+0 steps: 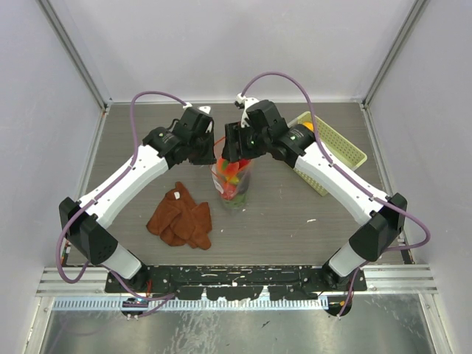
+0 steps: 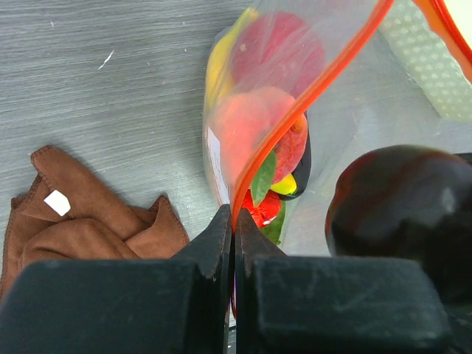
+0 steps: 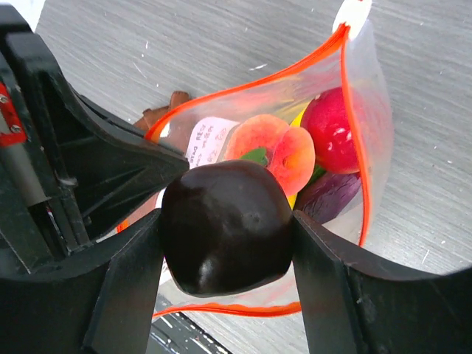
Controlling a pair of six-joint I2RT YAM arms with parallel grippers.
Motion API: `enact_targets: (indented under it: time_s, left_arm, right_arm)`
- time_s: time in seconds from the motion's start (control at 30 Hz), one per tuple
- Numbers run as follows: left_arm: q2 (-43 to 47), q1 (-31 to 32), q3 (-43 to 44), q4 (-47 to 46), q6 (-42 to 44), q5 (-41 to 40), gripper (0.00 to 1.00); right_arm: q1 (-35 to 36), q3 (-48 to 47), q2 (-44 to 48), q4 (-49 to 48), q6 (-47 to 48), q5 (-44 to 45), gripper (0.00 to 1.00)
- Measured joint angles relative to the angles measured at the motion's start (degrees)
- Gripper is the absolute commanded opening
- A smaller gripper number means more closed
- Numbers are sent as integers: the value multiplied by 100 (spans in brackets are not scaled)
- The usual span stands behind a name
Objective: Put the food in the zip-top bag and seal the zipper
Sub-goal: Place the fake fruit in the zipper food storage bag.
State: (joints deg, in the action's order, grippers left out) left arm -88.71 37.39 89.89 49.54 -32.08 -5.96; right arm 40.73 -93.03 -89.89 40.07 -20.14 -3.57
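The clear zip-top bag stands open between my two grippers. My left gripper is shut on its orange-red zipper and holds the mouth edge up. Inside lie a peach, a red apple, a yellow banana, a purple piece and green leaves. My right gripper is opening around a near-black round fruit just over the open mouth. The zipper's white end tab is at the far end.
A rust-brown cloth lies crumpled left of the bag, also in the left wrist view. A pale green slotted basket stands at the right behind my right arm. The enclosure walls close in on both sides.
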Motion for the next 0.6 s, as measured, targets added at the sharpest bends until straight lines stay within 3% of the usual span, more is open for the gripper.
enact_targets:
  time_s: [0.6]
  left_arm:
    - [-2, 0, 0, -2, -4, 2, 0]
  right_arm:
    - [31, 26, 0, 529, 111, -306, 80]
